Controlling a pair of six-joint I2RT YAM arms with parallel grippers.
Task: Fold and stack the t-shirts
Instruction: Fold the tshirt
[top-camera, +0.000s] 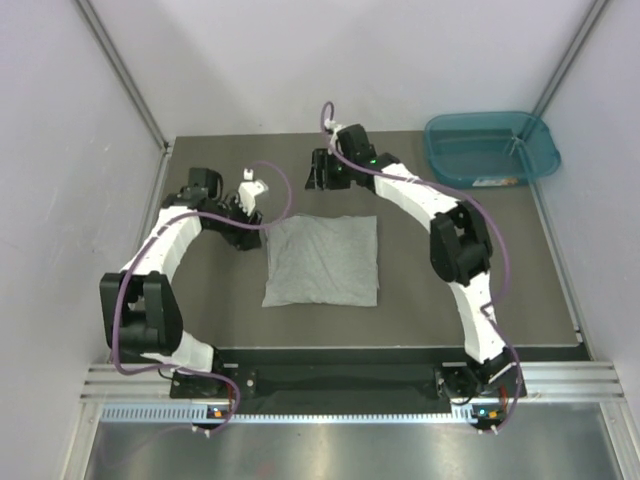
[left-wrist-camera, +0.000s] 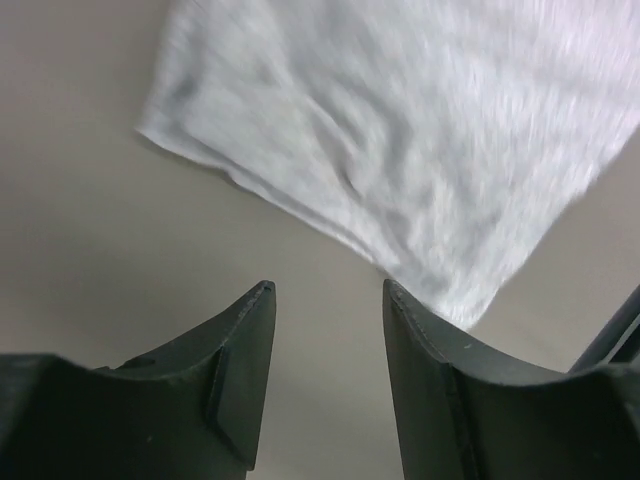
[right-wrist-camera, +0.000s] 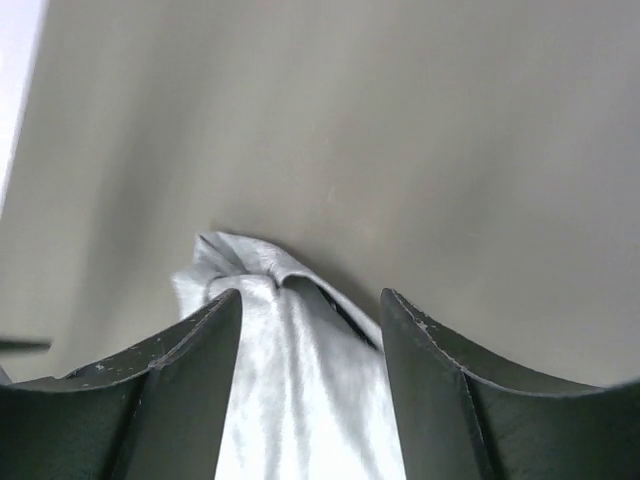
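One light grey t-shirt (top-camera: 322, 260) lies folded into a rough square in the middle of the dark table. My left gripper (top-camera: 252, 238) hovers by its upper left corner. In the left wrist view its jaws (left-wrist-camera: 327, 285) stand open over bare table, with the t-shirt (left-wrist-camera: 400, 130) spread just beyond the fingertips. My right gripper (top-camera: 318, 175) is behind the shirt's far edge. In the right wrist view it (right-wrist-camera: 310, 295) is open, and a bunched, puckered corner of the t-shirt (right-wrist-camera: 290, 380) shows between the two fingers; I cannot tell whether they touch it.
A teal plastic tub (top-camera: 490, 148) stands at the back right corner of the table. White walls with metal frame rails close in the left, back and right sides. The arms' bases sit on the rail at the near edge.
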